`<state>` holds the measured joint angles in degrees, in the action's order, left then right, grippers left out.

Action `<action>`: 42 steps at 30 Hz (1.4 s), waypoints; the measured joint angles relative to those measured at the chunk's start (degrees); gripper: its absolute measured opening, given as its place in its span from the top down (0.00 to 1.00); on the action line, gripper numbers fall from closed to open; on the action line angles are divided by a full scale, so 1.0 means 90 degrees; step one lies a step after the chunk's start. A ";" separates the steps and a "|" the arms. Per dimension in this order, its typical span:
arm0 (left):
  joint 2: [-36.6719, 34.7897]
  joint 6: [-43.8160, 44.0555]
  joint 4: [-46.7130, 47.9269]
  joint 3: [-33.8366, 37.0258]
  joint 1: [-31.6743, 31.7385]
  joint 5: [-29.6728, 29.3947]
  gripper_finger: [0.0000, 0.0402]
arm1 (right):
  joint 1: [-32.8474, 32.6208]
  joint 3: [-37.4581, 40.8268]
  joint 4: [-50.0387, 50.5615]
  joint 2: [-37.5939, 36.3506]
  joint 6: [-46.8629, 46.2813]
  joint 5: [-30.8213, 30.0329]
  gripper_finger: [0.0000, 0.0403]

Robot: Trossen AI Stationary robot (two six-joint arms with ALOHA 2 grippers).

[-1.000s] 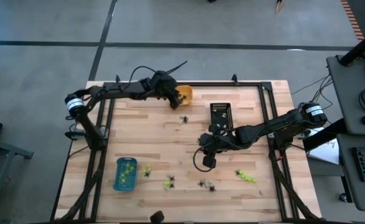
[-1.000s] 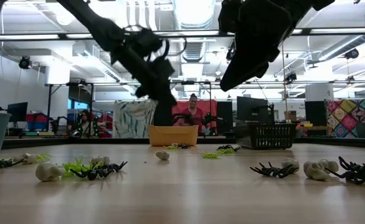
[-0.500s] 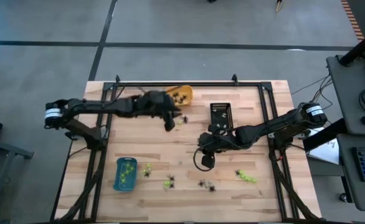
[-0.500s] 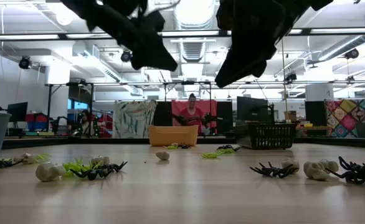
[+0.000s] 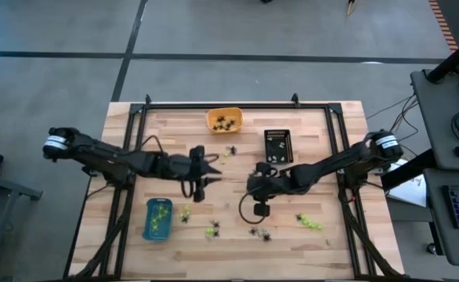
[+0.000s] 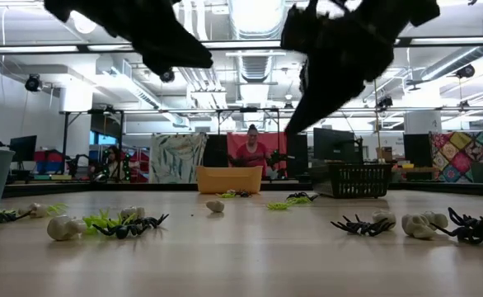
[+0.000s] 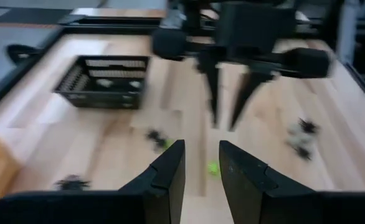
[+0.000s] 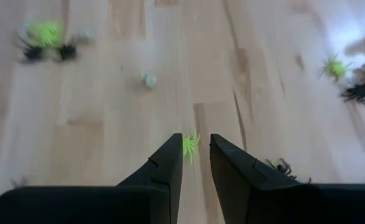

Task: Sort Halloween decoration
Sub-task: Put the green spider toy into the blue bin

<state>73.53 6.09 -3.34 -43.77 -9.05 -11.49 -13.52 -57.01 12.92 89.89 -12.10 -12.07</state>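
Observation:
The Halloween decoration lies scattered on the wooden table: lime-green pieces (image 5: 309,223), black spiders (image 5: 258,233) and whitish bits (image 6: 64,228). My left gripper (image 7: 201,146) hovers open over the table's middle, left of centre (image 5: 211,169), with nothing between its fingers. My right gripper (image 8: 195,138) faces it from the right (image 5: 251,186), open and slanting down. A lime-green trinket (image 8: 189,147) lies on the wood and shows through its finger gap. The left wrist view shows the right gripper's fingers (image 7: 223,126) empty and above the table.
An orange tray (image 5: 224,120) holding black spiders stands at the far edge. A black basket tray (image 5: 277,146) is to its right. A blue tray (image 5: 157,218) with green pieces sits near the left front. Bare wood lies between the two grippers.
My left gripper has swung away from the orange tray at the far edge, toward the near edge and the table's middle, and now faces the right gripper. My right gripper has dipped slightly toward the table.

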 joint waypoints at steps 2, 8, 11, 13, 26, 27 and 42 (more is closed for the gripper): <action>0.0081 0.0002 -0.0340 0.0206 -0.0187 0.0000 0.80 | -0.0021 0.0000 0.0040 0.0154 0.0074 0.0000 0.82; 0.0714 0.0000 -0.2163 0.0809 -0.0417 0.0000 0.80 | -0.0026 0.0000 0.0488 0.0330 -0.0768 0.0067 0.82; 0.1130 0.0000 -0.2562 0.0879 -0.0417 -0.0002 0.80 | -0.0026 0.0002 0.0841 0.0330 -0.1815 0.0072 0.82; 0.1468 0.0000 -0.2713 0.0851 -0.0413 -0.0002 0.80 | -0.0026 0.0002 0.0957 0.0325 -0.2565 0.0112 0.82; 0.3333 -0.0185 -0.2674 -0.0110 -0.0419 -0.0010 0.80 | 0.0003 0.0002 0.0821 0.0308 -0.4749 0.0498 0.67; 0.3415 -0.0244 -0.2683 -0.0152 -0.0417 -0.0010 0.80 | -0.0008 0.0002 0.0796 0.0308 -0.4417 0.0399 0.65; 0.3630 -0.0403 -0.2739 -0.0216 -0.0407 -0.0022 0.80 | -0.0506 0.0010 -0.0862 0.1431 -0.0977 -0.0669 0.60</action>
<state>106.20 2.46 -27.99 -45.71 -12.71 -11.68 -18.08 -56.93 5.16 102.76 -20.89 -18.10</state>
